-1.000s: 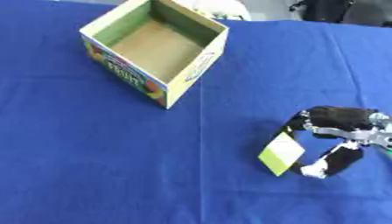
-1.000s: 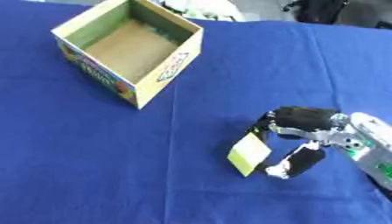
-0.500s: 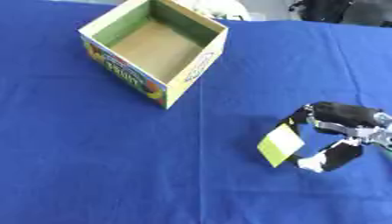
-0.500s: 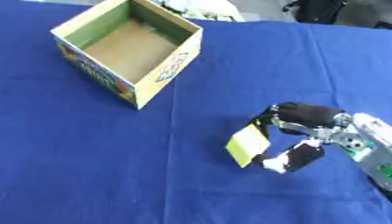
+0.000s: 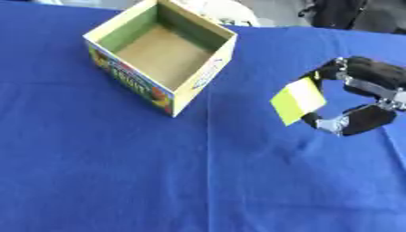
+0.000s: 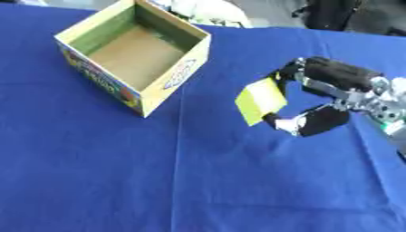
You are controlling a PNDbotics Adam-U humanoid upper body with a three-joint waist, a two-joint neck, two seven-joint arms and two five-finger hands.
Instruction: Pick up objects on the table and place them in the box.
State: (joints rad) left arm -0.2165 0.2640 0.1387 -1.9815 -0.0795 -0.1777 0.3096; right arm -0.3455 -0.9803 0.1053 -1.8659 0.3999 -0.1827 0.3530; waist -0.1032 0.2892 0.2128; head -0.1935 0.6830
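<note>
My right hand (image 6: 329, 97) comes in from the right edge and pinches a small yellow-green cube (image 6: 260, 100) between curled fingers and thumb, held above the blue table. The open cardboard box (image 5: 162, 53) with colourful printed sides stands at the upper left, its brown floor bare. The cube hangs to the right of the box, a short gap away from its right corner. My left hand shows in neither view.
A blue cloth (image 5: 119, 172) covers the whole table. Pale objects (image 5: 226, 10) and dark shapes (image 5: 349, 16) lie beyond the table's far edge.
My right hand has risen with the yellow-green cube and carried it up and toward the box. The box has not moved.
</note>
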